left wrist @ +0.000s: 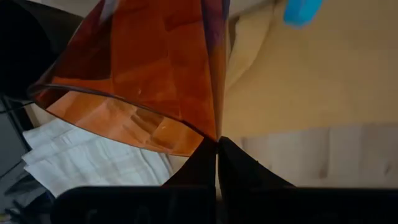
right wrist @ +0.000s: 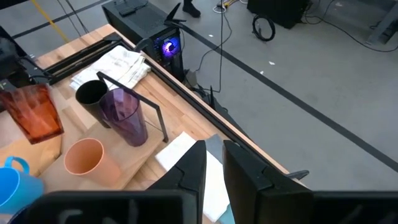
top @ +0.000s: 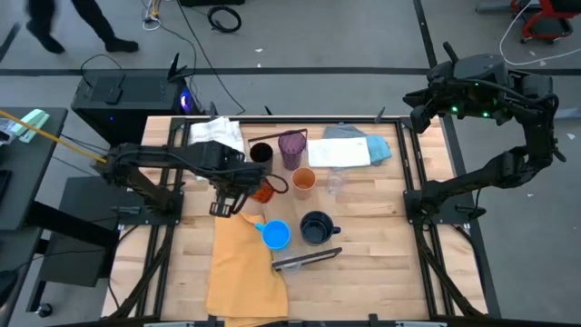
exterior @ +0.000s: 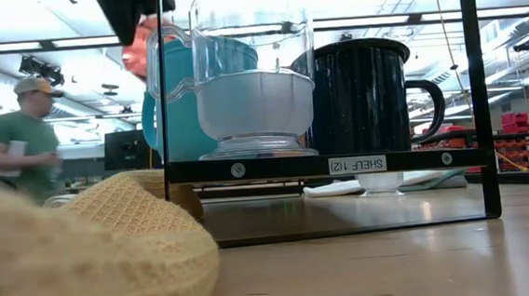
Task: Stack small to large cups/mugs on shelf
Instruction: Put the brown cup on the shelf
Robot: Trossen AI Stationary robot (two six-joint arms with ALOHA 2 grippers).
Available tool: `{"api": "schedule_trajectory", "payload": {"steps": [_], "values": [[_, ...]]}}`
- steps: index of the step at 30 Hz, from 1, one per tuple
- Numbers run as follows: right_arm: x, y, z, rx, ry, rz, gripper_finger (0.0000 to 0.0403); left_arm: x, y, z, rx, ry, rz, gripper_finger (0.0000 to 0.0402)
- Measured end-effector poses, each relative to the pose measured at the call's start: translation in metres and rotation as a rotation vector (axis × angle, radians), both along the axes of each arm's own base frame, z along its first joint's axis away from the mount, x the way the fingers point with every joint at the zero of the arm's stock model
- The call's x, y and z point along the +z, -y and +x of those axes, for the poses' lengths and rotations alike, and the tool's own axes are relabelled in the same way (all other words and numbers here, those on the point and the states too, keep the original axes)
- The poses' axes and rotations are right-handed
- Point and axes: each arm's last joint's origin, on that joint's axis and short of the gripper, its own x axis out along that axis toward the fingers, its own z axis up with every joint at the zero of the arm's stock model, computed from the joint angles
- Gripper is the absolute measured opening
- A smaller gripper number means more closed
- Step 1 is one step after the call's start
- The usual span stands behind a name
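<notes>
Mustard cloth (exterior: 76, 254) fills the low view's near corner, with the clear cup (exterior: 253, 74), bright blue mug (exterior: 182, 102) and navy mug (exterior: 363, 94) just behind it. Left fingers (left wrist: 216, 146) pinch the orange tumbler's (left wrist: 143, 68) rim — tumbler lifted off the bench (top: 381, 245), above the cloth's top edge, next to the black cup (top: 260, 153), purple tumbler (top: 291, 148) and peach cup (top: 303, 181) on the shelf plank (top: 359, 173). Right fingers (right wrist: 214, 163) slightly apart, holding nothing — that arm is parked high over the bench's far right corner.

Mustard-yellow cloth (top: 243, 263): near front-left of surface (top: 381, 259). White folded cloth (top: 218, 133): back-left. Pale blue cloth (top: 374, 147): back-right. Person (exterior: 21, 137): room beyond.
</notes>
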Motion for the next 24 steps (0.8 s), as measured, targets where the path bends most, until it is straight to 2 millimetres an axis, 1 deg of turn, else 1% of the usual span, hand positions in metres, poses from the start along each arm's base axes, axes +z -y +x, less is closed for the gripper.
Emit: {"api": "schedule_trajectory", "payload": {"steps": [3, 6, 9, 12, 16, 18, 20, 24], "values": [[0.000, 0.000, 0.000, 0.000, 0.000, 0.000, 0.0059, -0.008, 0.000, -0.001, -0.041, -0.038, 0.018, 0.0009], [0.000, 0.000, 0.000, -0.004, 0.004, 0.004, 0.0058, -0.009, -0.001, -0.001, -0.048, -0.039, 0.093, 0.0009], [0.000, 0.001, 0.001, -0.005, 0.001, 0.006, 0.0056, -0.008, -0.004, 0.000, -0.097, -0.045, 0.165, 0.0009], [-0.001, 0.002, 0.004, -0.005, -0.006, 0.009, 0.0054, -0.008, 0.000, -0.001, -0.202, -0.064, 0.244, 0.0009], [-0.002, 0.003, 0.007, -0.006, -0.011, 0.014, 0.0054, -0.007, 0.009, -0.001, -0.352, -0.091, 0.340, 0.0009], [-0.002, 0.003, 0.009, -0.004, -0.014, 0.017, 0.0054, -0.006, 0.013, -0.002, -0.442, -0.115, 0.423, 0.0009], [-0.002, 0.003, 0.009, -0.004, -0.015, 0.018, 0.0054, -0.004, 0.014, -0.002, -0.457, -0.123, 0.492, 0.0009], [-0.002, 0.003, 0.009, -0.007, -0.012, 0.021, 0.0054, -0.003, 0.012, -0.001, -0.483, -0.143, 0.564, 0.0009]]}}
